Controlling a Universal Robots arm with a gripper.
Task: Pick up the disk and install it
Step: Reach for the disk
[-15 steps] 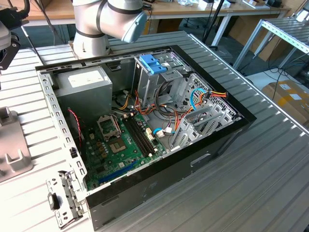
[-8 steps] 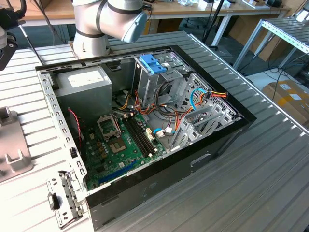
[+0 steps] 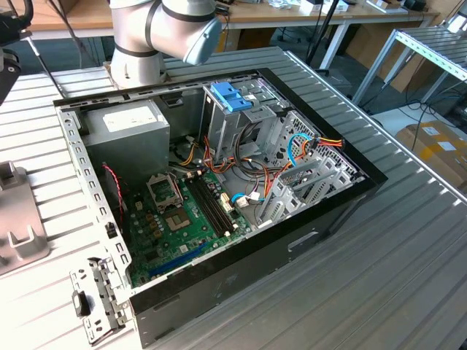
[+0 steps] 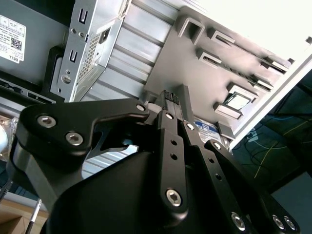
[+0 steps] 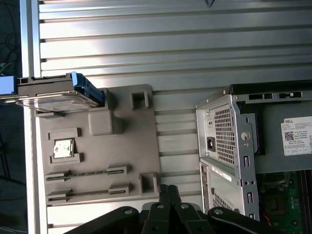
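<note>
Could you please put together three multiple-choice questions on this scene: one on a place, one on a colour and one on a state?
1. Where does the disk lie?
A) inside the computer case
B) on the grey fixture plate
C) leaning against the computer case

2. What colour is the disk's frame?
A) red
B) blue
C) yellow

3. How is the computer case?
A) closed
B) open
C) upside down

Answers:
1 B: it sits at a corner of that plate, apart from the case.
2 B: blue plastic edges it.
3 B: the motherboard lies exposed.
</note>
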